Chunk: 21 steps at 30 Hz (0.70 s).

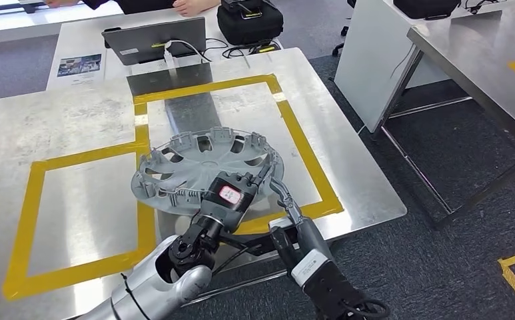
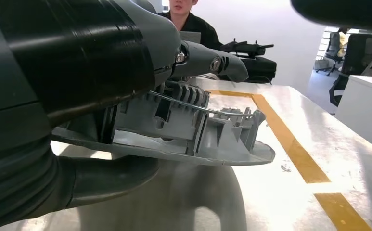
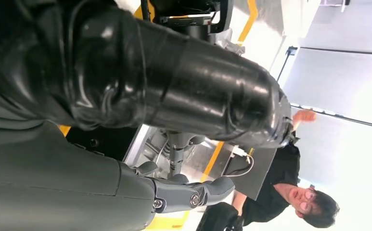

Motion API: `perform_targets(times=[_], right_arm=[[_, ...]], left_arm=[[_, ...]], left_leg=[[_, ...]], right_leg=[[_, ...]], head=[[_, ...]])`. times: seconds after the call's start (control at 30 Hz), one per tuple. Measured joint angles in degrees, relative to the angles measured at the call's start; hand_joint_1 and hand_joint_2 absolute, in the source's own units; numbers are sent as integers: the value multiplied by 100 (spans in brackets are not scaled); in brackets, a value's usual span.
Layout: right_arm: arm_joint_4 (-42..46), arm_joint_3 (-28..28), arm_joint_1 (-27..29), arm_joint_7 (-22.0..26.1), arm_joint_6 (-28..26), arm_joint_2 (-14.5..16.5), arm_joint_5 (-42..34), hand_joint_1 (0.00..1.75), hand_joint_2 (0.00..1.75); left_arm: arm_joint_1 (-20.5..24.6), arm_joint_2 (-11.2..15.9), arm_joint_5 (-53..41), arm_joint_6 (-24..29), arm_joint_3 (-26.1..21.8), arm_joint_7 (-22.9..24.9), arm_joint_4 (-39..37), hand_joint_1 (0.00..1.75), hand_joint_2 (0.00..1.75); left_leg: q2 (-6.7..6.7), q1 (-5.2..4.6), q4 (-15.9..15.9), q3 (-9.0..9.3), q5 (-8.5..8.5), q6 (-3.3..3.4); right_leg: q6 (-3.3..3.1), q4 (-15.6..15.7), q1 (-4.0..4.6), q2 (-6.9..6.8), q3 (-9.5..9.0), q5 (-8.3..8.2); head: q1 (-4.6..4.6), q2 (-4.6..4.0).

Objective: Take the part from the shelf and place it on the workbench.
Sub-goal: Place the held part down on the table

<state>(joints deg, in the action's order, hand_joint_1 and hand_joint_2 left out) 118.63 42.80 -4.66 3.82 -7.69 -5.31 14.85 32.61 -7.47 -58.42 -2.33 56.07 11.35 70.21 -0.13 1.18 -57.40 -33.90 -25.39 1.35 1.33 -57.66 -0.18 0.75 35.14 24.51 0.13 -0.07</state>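
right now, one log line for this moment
part: hubcap tilted over workbench | left hand: grips near rim | right hand: open above rim, empty | placed: not yet

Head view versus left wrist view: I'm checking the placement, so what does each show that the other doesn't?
Head view alone: the whole grey wheel cover held above the yellow tape squares on the steel workbench, the right hand open above its near rim, and a laptop behind.

Left wrist view alone: the cover's ribbed edge seen from the side, raised above the surface, and a seated person.

Both: the left hand gripping the cover's rim, tape and workbench.
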Motion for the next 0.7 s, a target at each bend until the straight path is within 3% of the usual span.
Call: perform_targets(times=[0.07, 0.1, 0.23, 0.57, 0.7], right_arm=[[-8, -5, -18, 21, -1, 0, -65, 0, 0], [-14, -10, -28, 24, -2, 0, -81, 0, 0], [-48, -33, -66, 23, -2, -1, -108, 0, 0], [-104, -33, -177, 25, -2, -2, -180, 0, 0], [-150, -35, -178, 25, -2, -2, -186, 0, 0]], left_arm=[[39, -12, 57, 79, 33, -17, -79, 13, 175], [67, -19, 57, 103, 54, -21, -117, 0, 175], [205, -27, -34, 220, 160, -16, -252, 0, 175], [352, -69, -48, 712, 266, -171, -582, 0, 175], [375, -74, -7, 716, 285, -192, -672, 0, 0]], left_leg=[[0, 2, 15, 0, 9, -64], [-1, 3, 20, 0, 12, -94], [-1, -7, 24, -4, 19, -122], [-1, -48, 21, -11, 26, -109], [-1, -55, 20, -14, 27, -105]], right_leg=[[-4, -3, 1, 0, 6, 0], [-5, -3, 1, -1, 8, -1], [-11, -3, -5, -2, 8, -13], [19, 19, -46, -4, 2, -33], [23, 27, -52, -4, 2, -35]], head=[[-18, 0], [-22, 0], [-14, 0], [-4, 0], [-5, 0]])
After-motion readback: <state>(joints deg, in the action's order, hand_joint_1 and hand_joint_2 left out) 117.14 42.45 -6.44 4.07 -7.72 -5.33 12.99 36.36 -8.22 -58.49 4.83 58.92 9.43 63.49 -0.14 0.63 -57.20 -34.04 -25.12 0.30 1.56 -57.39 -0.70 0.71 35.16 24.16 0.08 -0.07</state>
